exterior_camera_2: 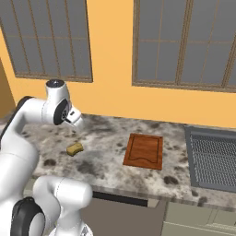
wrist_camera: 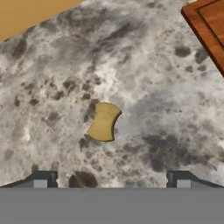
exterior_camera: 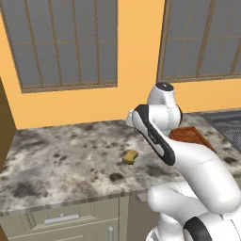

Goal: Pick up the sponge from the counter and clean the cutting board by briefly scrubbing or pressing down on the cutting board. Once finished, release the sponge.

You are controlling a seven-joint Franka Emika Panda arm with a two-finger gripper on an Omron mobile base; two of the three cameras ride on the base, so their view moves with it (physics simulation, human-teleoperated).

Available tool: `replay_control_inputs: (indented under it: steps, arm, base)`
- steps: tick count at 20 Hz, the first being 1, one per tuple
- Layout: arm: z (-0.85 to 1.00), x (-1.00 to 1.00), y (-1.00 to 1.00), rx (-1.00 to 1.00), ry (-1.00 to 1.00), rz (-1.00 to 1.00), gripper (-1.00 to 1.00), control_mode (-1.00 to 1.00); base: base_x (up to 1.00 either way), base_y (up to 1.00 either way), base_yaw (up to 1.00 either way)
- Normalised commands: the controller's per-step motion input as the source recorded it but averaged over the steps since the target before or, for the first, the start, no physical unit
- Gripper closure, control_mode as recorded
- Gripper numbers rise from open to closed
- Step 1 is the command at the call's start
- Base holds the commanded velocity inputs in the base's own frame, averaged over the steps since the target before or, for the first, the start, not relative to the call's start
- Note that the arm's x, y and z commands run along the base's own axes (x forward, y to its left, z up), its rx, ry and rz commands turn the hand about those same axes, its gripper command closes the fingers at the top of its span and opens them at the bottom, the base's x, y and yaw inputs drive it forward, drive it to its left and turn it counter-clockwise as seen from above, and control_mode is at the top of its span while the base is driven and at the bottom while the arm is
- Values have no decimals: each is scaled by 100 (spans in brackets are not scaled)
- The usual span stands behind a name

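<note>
No writing or brand marks could be read anywhere. The arm rose from the base, folded at the elbow, and carried its wrist high above the counter [exterior_camera: 70, 155], the hand pointing down; in the hand view the gripper [wrist_camera: 111, 179] had its two tips set wide apart with nothing between them, so it was released and bare. The sponge [wrist_camera: 103, 121] lay flat on the counter above the tips in that view, at about 12 o'clock from them and apart from both. In the left base view the sponge [exterior_camera: 130, 156] sat at 9 o'clock from the arm's forearm, and in the right base view it [exterior_camera_2: 74, 149] lay at 9 o'clock from the board [exterior_camera_2: 144, 151], well apart from it. The board lay flat on the mottled stone, with a dark grated surface [exterior_camera_2: 214, 159] at its 3 o'clock. Behind stood an orange wall [exterior_camera_2: 113, 69] with two grey slatted windows [exterior_camera_2: 184, 41].
</note>
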Motion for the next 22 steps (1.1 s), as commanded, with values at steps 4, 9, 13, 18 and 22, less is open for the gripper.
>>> replay_control_inputs:
  steps: [4, 9, 13, 18, 22]
  arm:
    - [-42, 8, 0, 8, 4, -26, -100, -100]
    - [-36, 31, 0, 1, 5, -17, -100, -100]
    - [-38, 42, 2, 0, 5, -6, -100, -100]
    - [-37, 51, 12, 1, 5, 0, -100, -100]
    - [-36, 45, 16, 1, 7, 0, -100, -100]
  base:
    - [0, 0, 0]
    - [0, 0, 0]
    - [0, 0, 0]
    - [0, 0, 0]
    - [0, 0, 0]
